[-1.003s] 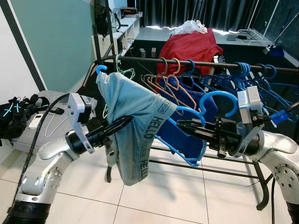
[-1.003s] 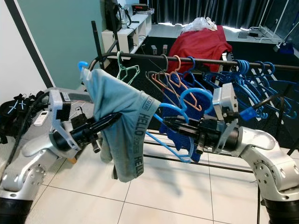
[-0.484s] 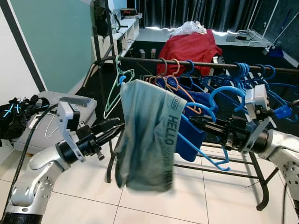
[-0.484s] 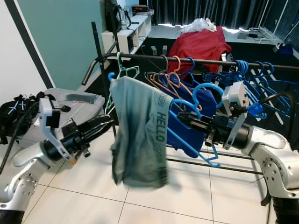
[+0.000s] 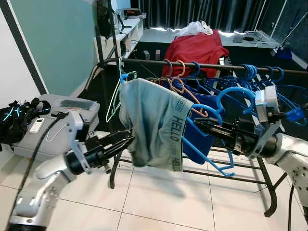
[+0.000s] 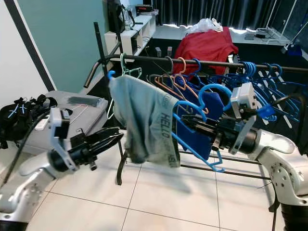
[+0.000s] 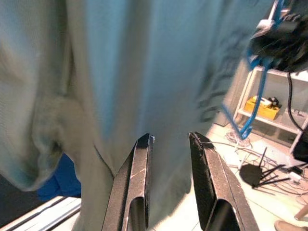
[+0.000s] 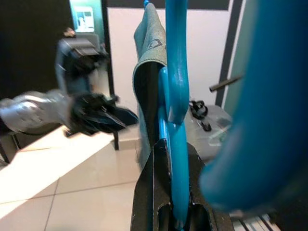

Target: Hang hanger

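A: Holding status on the blue hanger (image 5: 202, 126): right gripper (image 5: 198, 126) has its fingers closed on it (wrist view shows the blue bar pinched between the two black fingers). Hanger sits in the air in front of the rack rail (image 5: 211, 66), hook end near the rail's middle-right part, not clearly over it.

B: Garment?

A: Grey-green shorts (image 5: 154, 122) with "HELLO" on the waistband, draped over the hanger, hanging down in front of the rack.

B: Left side?

A: Left gripper (image 5: 126, 140) is just beside the lower left edge of the shorts, fingers (image 7: 134, 185) parted a little, nothing between them. From the left wrist view the cloth hangs right ahead of the tips; can't tell if they touch it.

B: Surroundings?

A: Rail carries a bunch of blue hangers (image 5: 255, 74) to the right, some orange hangers (image 5: 180, 86) and a pale green wire hanger (image 5: 118, 94) near the left end. Red cloth (image 5: 195, 48) behind the rack. Grey case (image 5: 53, 118) on the tile floor (image 5: 159, 202) at left, black bag (image 5: 17, 120) next to it. White shelf (image 5: 130, 31) along the teal wall (image 5: 53, 43), dark curtains (image 5: 202, 14) at the back.
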You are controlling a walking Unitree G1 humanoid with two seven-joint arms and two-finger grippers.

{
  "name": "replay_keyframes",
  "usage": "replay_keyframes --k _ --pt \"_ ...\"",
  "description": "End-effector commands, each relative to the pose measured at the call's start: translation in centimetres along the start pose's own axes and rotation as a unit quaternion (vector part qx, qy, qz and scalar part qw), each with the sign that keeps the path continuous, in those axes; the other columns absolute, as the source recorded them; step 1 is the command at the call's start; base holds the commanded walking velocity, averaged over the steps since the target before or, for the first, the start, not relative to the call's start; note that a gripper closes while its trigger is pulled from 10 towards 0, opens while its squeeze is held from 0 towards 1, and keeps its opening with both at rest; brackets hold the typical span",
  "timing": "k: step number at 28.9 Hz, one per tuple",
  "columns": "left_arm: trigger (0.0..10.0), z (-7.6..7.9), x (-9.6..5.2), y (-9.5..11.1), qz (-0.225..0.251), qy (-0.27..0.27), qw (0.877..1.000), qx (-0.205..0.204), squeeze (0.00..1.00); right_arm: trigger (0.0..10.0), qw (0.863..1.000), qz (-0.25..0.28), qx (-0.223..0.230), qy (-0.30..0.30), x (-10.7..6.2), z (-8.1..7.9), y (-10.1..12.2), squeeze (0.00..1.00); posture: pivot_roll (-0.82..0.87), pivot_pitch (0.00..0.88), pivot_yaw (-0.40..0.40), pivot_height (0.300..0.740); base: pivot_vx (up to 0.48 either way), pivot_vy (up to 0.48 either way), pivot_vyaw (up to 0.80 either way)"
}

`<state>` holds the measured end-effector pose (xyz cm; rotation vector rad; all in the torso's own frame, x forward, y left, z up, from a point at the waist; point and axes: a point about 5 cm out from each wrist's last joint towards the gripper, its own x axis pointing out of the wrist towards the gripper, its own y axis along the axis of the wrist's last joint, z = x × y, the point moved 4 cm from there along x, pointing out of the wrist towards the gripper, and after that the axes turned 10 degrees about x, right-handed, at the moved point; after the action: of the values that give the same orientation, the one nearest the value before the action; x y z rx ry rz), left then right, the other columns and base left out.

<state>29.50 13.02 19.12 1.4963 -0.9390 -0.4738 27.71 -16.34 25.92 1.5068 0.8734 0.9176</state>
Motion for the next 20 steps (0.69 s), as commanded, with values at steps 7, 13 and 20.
replay_keyframes --k 7,13,20 --pt "10.0 -3.0 -0.7 -0.7 -0.04 0.072 0.995 0.061 0.0 0.0 1.0 0.007 -0.003 0.015 -0.1 -0.7 0.8 0.0 -0.02 0.0 0.019 0.74 0.0 0.0 0.0" --pt "10.0 -3.7 -1.4 -0.2 -0.032 0.082 0.995 0.051 0.58 0.0 1.0 0.007 -0.001 0.016 -0.2 -0.7 0.8 0.0 -0.03 0.0 0.02 0.74 0.0 0.0 0.0" --pt "10.0 -4.4 -3.1 0.9 -0.019 0.077 0.995 0.056 1.0 0.0 1.0 0.006 0.001 0.018 -0.2 -0.8 0.8 0.0 -0.02 0.0 0.015 0.74 0.0 0.0 0.0"
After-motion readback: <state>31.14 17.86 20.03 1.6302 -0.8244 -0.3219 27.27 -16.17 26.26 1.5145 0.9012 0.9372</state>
